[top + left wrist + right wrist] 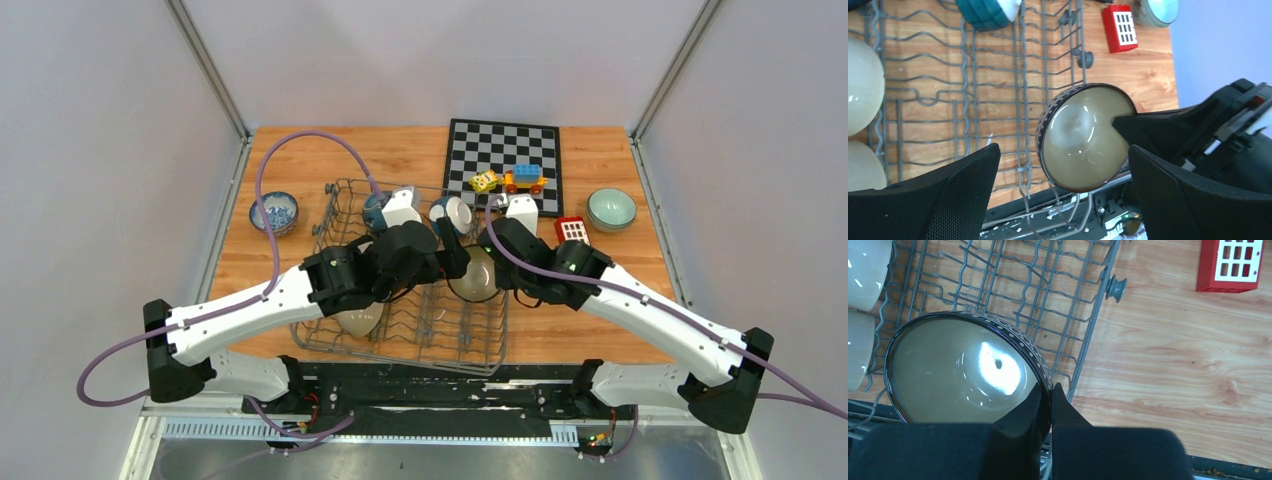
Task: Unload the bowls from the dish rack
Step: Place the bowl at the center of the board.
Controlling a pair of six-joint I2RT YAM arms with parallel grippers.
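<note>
Right wrist view: our right gripper (1050, 390) pinches the rim of the dark-banded bowl (963, 370), which is held in the air over the dish rack's (1096, 307) right side. Our left gripper (1064, 150) is spread. We judge the glazed ceramic stiff, slick and chippable, so a deep rim bite seems safest.

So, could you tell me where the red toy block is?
In the top view, the red toy block lies right of the dish rack, by the near right corner of the chessboard, left of the pale green bowl.
</note>
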